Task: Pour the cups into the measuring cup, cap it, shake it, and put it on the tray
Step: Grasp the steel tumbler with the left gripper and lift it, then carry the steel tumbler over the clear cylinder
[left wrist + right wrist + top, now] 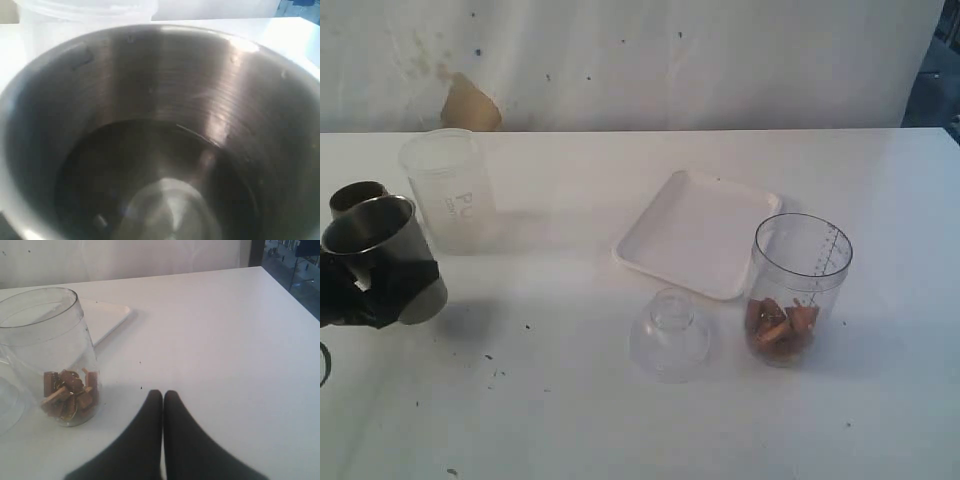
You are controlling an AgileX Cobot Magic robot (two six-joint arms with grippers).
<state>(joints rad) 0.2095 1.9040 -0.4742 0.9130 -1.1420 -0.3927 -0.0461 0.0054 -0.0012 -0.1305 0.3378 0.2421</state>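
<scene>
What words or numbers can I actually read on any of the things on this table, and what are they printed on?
"PU", faint and only my best reading: large pale letters on the frosted cup; the smaller print beside them is too blurred to read.
On the measuring cup: a printed scale down its side, numbers too small to read.
On the steel tumbler, tray and clear lid: no text visible.
</scene>
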